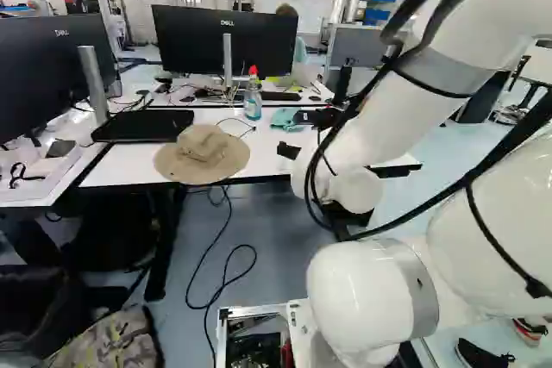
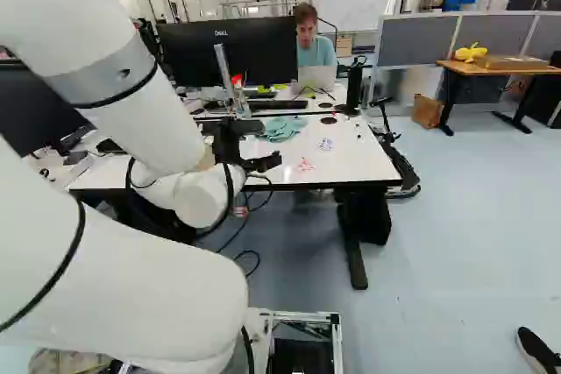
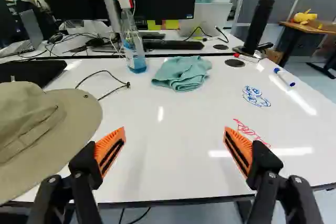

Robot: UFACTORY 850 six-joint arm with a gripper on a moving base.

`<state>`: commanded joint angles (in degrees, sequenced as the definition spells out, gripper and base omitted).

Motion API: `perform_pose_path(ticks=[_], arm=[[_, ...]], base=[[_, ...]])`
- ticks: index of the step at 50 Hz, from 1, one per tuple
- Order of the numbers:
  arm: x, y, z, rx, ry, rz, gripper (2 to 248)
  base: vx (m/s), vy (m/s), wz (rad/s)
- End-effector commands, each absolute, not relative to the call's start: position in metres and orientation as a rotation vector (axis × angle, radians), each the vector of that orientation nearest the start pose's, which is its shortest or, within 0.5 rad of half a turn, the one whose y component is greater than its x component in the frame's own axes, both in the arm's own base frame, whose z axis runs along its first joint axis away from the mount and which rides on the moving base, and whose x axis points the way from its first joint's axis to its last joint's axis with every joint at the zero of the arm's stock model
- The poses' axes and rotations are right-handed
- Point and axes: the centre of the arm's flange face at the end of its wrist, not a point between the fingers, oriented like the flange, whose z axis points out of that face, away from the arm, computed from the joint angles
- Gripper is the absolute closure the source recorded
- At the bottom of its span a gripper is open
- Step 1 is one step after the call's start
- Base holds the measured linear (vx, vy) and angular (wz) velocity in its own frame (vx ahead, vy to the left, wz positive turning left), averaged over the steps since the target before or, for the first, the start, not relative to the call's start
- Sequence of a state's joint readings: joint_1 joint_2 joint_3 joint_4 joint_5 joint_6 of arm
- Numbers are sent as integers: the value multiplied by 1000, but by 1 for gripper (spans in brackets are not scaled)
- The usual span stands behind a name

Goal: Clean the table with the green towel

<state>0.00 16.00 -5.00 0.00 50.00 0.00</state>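
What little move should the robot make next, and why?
Probably ease the jaws forward and a bit down toward the green towel: they stand wide open with nothing between them, and the towel lies bunched on the white table ahead, while the blue and red scribbles still need wiping.

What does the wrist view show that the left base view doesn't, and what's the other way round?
Only the wrist view: red scribble, blue scribble, white-and-blue marker, yellow toy.

Only the left base view: my big white arm and some camouflage-patterned fabric.

Both: green towel, tan hat, spray bottle.
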Motion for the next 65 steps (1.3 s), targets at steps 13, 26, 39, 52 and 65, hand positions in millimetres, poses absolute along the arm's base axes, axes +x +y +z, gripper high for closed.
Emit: perform_pose_path(ticks=[13,26,39,52,65], arm=[[276,0,381,-2513,2,-1886,3],[300,-2,396,-2491,9,-1922,3],[326,-4,411,-2468,16,-1957,3],[352,-6,426,-2444,22,-1992,3],[378,-8,436,-2428,26,-2014,3]], base=[[0,0,0],[0,0,0],[0,0,0],[0,0,0],[0,0,0]])
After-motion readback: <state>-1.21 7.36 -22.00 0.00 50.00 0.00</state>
